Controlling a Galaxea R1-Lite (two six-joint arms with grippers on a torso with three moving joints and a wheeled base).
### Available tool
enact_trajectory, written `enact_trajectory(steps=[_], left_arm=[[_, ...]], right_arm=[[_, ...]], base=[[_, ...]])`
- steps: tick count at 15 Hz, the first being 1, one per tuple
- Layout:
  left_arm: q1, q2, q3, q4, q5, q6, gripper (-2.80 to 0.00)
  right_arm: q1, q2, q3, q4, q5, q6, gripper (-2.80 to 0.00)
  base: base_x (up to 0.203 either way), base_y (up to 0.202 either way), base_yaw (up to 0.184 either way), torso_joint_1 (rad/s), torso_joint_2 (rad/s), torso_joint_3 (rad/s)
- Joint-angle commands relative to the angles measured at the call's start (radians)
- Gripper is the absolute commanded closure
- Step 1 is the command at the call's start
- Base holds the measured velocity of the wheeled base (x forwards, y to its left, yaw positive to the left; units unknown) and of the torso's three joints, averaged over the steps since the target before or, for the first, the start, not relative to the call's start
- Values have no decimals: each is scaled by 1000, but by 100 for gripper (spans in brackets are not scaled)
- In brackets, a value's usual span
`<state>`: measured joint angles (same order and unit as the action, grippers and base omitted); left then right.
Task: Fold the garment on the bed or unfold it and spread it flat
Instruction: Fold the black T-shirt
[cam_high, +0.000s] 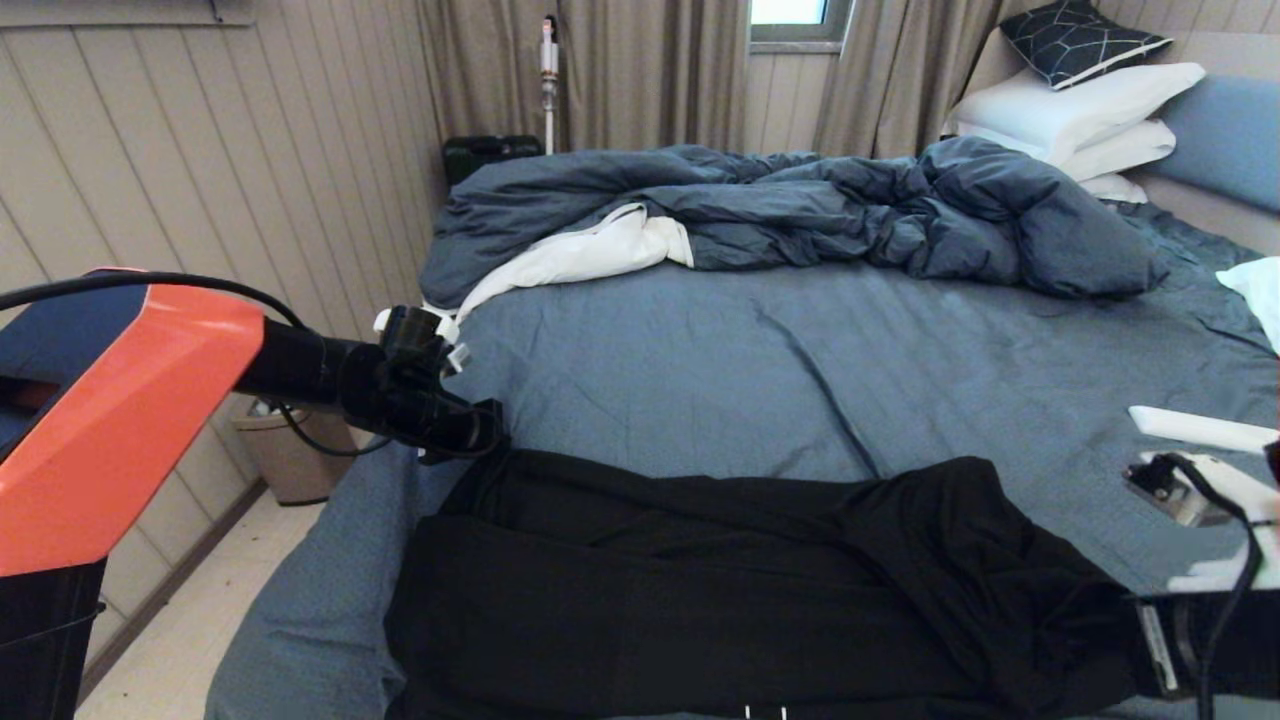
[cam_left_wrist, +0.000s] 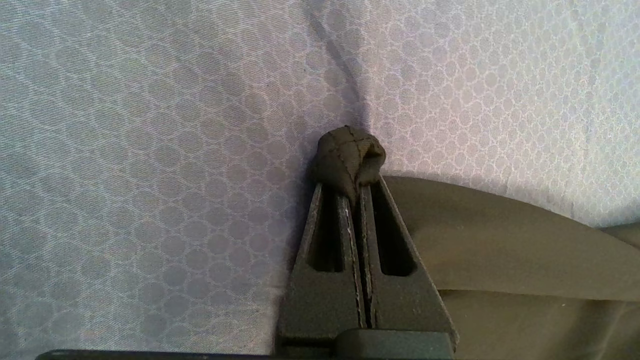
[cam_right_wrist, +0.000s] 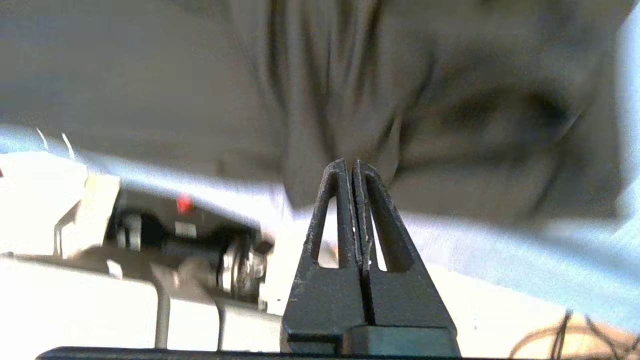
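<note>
The garment (cam_high: 700, 590) is a black T-shirt lying in a wide band across the near edge of the bed (cam_high: 800, 370), plain side up, with no print showing. Two small white marks (cam_high: 765, 712) sit at its near hem. My left gripper (cam_high: 487, 432) is at the shirt's far left corner, shut on a bunched knot of black cloth (cam_left_wrist: 348, 160) just above the slate-blue sheet (cam_left_wrist: 150, 150). My right gripper (cam_high: 1150, 630) is at the shirt's right end, over the bed's near edge. Its jaws are shut at the tips (cam_right_wrist: 351, 164), and folds of the cloth (cam_right_wrist: 350, 100) converge on them.
A rumpled dark blue duvet (cam_high: 800, 210) with white lining lies across the far half of the bed. White pillows (cam_high: 1080, 120) and a dark patterned cushion (cam_high: 1080, 40) are stacked at the far right. A bin (cam_high: 290, 450) stands on the floor to the left.
</note>
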<state>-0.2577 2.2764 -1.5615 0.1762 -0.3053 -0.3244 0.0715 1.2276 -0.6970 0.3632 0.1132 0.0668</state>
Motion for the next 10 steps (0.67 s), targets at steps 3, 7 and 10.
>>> enact_trajectory(steps=[3,7,10], left_arm=[[0,0,0,2,-1,-2,0],[0,2,0,0,-1,-2,0],[0,2,0,1,-1,-2,0]], right_arm=[[-20,220,-104,-32,0,4,0],[-92,433,-119,-204,-3,-3,0],[-166,411,-72,-219,-3,-49,0]], base=[[0,0,0,0,0,0],[0,0,0,0,0,0],[0,0,0,0,0,0]])
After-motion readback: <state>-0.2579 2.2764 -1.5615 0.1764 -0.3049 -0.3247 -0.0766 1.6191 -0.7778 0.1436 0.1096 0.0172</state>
